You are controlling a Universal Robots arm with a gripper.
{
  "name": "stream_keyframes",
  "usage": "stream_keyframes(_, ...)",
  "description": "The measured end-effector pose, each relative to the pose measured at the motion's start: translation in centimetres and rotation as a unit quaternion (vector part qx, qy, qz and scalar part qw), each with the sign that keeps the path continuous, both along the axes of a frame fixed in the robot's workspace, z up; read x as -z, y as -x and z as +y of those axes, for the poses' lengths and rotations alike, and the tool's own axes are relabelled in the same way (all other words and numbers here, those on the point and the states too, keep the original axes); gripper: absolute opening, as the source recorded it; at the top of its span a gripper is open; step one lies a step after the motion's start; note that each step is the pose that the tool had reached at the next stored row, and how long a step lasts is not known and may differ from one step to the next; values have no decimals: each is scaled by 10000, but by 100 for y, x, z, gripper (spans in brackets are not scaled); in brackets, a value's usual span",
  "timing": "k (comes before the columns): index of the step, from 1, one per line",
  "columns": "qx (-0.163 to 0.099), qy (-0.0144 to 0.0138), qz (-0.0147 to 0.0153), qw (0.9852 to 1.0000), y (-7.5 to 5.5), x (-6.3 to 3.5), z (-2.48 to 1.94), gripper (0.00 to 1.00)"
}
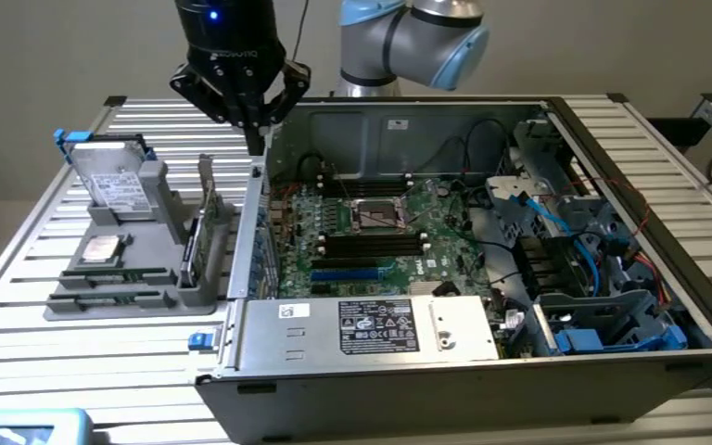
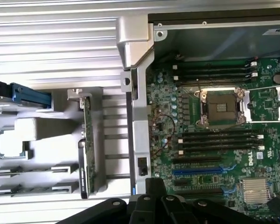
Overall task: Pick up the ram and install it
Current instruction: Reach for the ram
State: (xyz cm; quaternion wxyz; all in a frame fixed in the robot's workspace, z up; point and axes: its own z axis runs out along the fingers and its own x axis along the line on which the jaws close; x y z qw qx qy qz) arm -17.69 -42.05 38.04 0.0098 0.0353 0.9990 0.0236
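Two ram sticks (image 1: pixel 115 275) (image 2: pixel 35 171) stand on edge in slots at the front of a grey holder (image 1: pixel 146 301) on the exterior view's left; each is a thin green board with black chips. My gripper (image 1: pixel 255 139) (image 2: pixel 154 191) hangs above the near-left wall of the open computer case (image 1: pixel 247 232), its fingers shut with nothing between them. It is well above and behind the ram sticks. The black empty memory slots (image 1: pixel 369 243) (image 2: pixel 219 137) sit on the green motherboard (image 1: pixel 425 222) beside the processor socket (image 1: pixel 378 215).
An upright green expansion card (image 1: pixel 208 218) (image 2: pixel 87 144) stands in the holder near the case wall. A silver hard drive (image 1: pixel 115 176) leans at the holder's back, a processor chip (image 1: pixel 103 248) in front of it. Cables and drive cages (image 1: pixel 578 278) fill the case's right side.
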Motion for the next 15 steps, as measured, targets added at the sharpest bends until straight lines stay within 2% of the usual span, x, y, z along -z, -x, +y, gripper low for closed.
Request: stream_keyframes(15,0,0,28,10000,671,94,-97,11)
